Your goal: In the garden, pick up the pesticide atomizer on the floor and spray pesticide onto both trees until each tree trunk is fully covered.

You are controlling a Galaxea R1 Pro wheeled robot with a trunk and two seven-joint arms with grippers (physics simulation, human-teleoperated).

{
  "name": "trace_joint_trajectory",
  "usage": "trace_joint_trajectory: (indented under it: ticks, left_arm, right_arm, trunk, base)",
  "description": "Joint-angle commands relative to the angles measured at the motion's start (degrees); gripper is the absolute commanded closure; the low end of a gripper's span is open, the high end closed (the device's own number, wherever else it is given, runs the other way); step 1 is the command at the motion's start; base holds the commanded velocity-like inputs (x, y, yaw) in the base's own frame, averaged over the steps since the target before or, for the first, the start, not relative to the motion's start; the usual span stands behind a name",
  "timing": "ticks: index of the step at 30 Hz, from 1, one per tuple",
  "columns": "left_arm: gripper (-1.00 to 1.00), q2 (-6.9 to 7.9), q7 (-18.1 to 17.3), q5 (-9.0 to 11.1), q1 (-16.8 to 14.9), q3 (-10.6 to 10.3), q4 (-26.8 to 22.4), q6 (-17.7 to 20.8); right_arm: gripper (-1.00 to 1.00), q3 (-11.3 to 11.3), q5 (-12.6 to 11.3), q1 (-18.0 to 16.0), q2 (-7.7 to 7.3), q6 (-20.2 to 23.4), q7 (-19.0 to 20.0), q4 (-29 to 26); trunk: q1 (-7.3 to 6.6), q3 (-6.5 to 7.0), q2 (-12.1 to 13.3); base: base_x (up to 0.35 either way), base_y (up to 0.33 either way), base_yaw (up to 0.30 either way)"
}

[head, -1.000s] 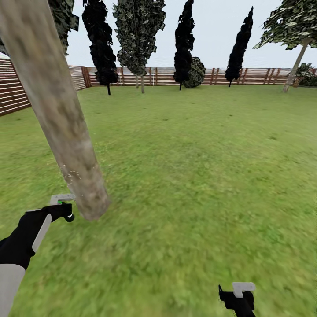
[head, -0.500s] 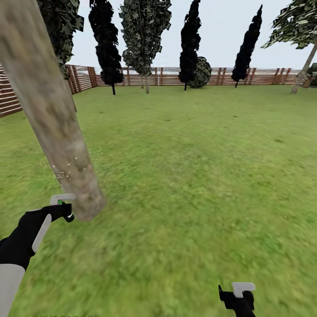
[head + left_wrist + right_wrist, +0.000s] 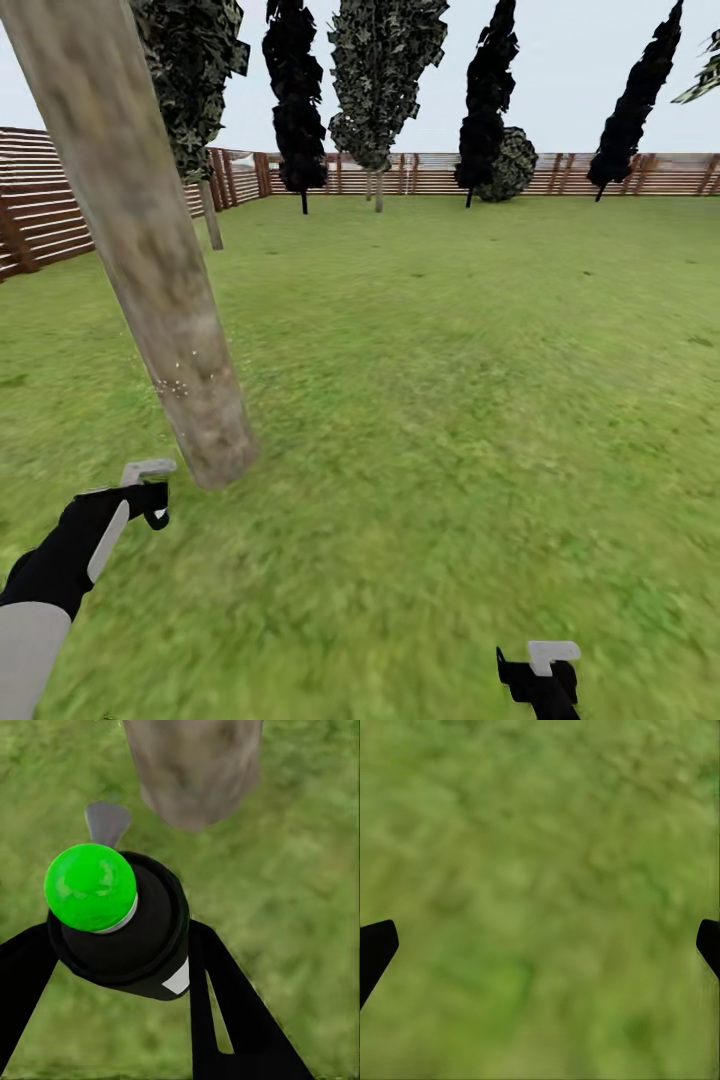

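The left gripper [image 3: 127, 967] clasped the pesticide atomizer [image 3: 112, 922] just before the tree trunk [image 3: 150, 270], faintly speckled; the right gripper [image 3: 540, 945] hung open; most spraying apparently remained.

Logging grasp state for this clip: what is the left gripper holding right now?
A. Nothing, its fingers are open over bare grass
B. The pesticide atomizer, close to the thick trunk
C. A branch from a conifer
B: in the left wrist view the left gripper clamps the pesticide atomizer, with the tree trunk just ahead.

Atomizer [image 3: 124, 926] – matt black body w/ glossy green cap; trunk [image 3: 150, 260] smooth, mottled.
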Motion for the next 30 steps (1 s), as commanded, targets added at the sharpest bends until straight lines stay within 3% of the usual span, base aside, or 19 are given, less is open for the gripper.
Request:
trace_joint_trajectory:
  ticks: [1,5,15,19,22,23,25,27,29,30]
  left_arm:
    - [1.00,0.00,0.08,0.36,-0.05,-0.01,1.48,0.08]
    - [1.00,0.44,0.02,0.25,-0.12,0.00,6.43,-3.74]
    - [1.00,0.32,2.15,0.41,0.31,0.18,7.24,-4.32]
    - [1.00,-0.02,2.65,0.87,4.62,0.54,7.29,-4.51]
    - [1.00,-0.52,2.57,1.25,5.81,0.56,7.65,-4.66]
    - [1.00,-1.04,2.35,2.18,5.95,0.50,8.47,-4.69]
    - [1.00,-4.89,2.38,2.05,6.00,0.00,8.16,-5.53]
    - [1.00,-5.90,2.22,1.30,5.97,0.31,7.46,-10.12]
    - [1.00,-1.08,0.29,1.76,5.93,4.53,7.23,-12.90]
    - [1.00,-0.20,-1.48,1.73,5.84,5.84,7.21,-13.01]
  right_arm:
    - [-1.00,-0.27,0.61,-0.03,0.00,-0.17,-0.25,0.07]
    - [-1.00,-0.29,0.61,-0.03,0.00,-0.16,-0.24,0.07]
    - [-1.00,-0.25,0.62,-0.03,0.00,-0.16,-0.25,0.15]
    - [-1.00,-0.24,0.69,-0.03,0.02,-0.16,-0.25,0.16]
    - [-1.00,-0.24,0.69,-0.03,0.03,-0.16,-0.25,0.16]
    - [-1.00,-0.24,0.69,-0.03,0.06,-0.16,-0.25,0.16]
    - [-1.00,-0.24,0.69,-0.03,0.09,-0.16,-0.25,0.16]
    - [-1.00,-0.24,0.69,-0.03,0.09,-0.16,-0.25,0.16]
    - [-1.00,-0.24,0.69,-0.03,0.09,-0.16,-0.25,0.16]
    - [-1.00,-0.24,0.69,-0.03,0.09,-0.16,-0.25,0.16]
  trunk:
    - [-0.01,-0.05,-0.02]
    - [-0.01,-0.05,-0.02]
    - [-0.01,-0.05,-0.02]
    - [-0.01,-0.05,-0.02]
    - [-0.01,-0.05,-0.02]
    - [-0.01,-0.05,-0.02]
    - [-0.01,-0.05,-0.02]
    - [-0.01,-0.05,-0.02]
    - [-0.01,-0.05,-0.02]
    - [-0.01,-0.05,-0.02]
  base:
    - [0.081,-0.267,0.188]
    - [0.101,-0.262,0.046]
    - [0.291,-0.081,0.001]
    - [0.303,-0.085,0.000]
    - [0.209,-0.062,0.000]
    - [0.038,-0.010,0.000]
    - [0.011,-0.003,0.000]
    - [0.002,-0.001,0.000]
    - [0.000,0.000,0.000]
    - [0.000,0.000,0.000]
